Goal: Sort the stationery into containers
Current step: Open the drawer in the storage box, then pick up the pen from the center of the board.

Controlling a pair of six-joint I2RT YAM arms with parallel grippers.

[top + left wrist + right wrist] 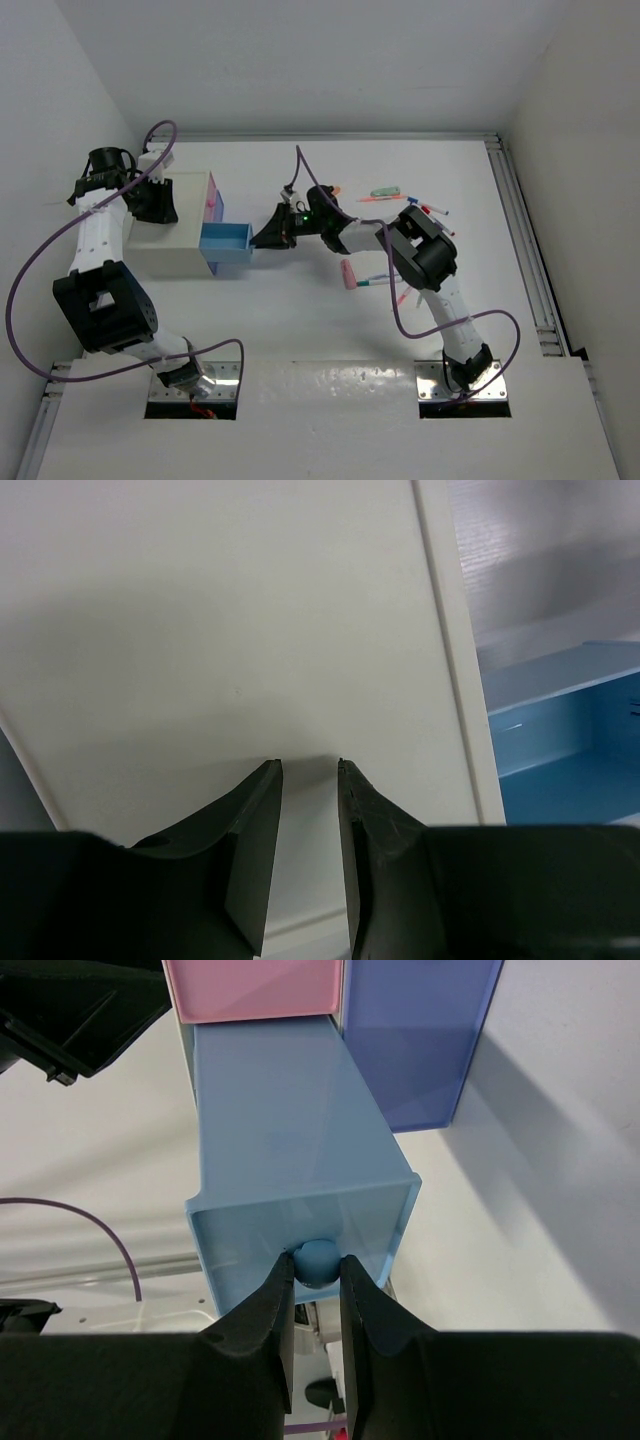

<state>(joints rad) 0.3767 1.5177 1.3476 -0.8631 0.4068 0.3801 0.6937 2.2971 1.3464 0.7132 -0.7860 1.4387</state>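
A light blue drawer-box (225,240) (290,1130) stands pulled out to the right of the white cabinet (165,240), and I see nothing inside it. My right gripper (262,238) (317,1265) is shut on the drawer's round blue knob (318,1260). A pink drawer-box (212,197) (255,985) sits closed beside it. The stationery lies scattered on the table further right: pens (380,198) (432,209), a green piece (385,191) and a pink piece (348,273). My left gripper (155,205) (310,765) rests tip-down on the cabinet top (230,630), nearly shut, nothing between its fingers.
A violet-blue drawer (420,1030) sits next to the pink one. A metal rail (525,250) runs along the table's right edge. Purple cables loop from both arms. More pens (378,281) lie close to the right arm's elbow.
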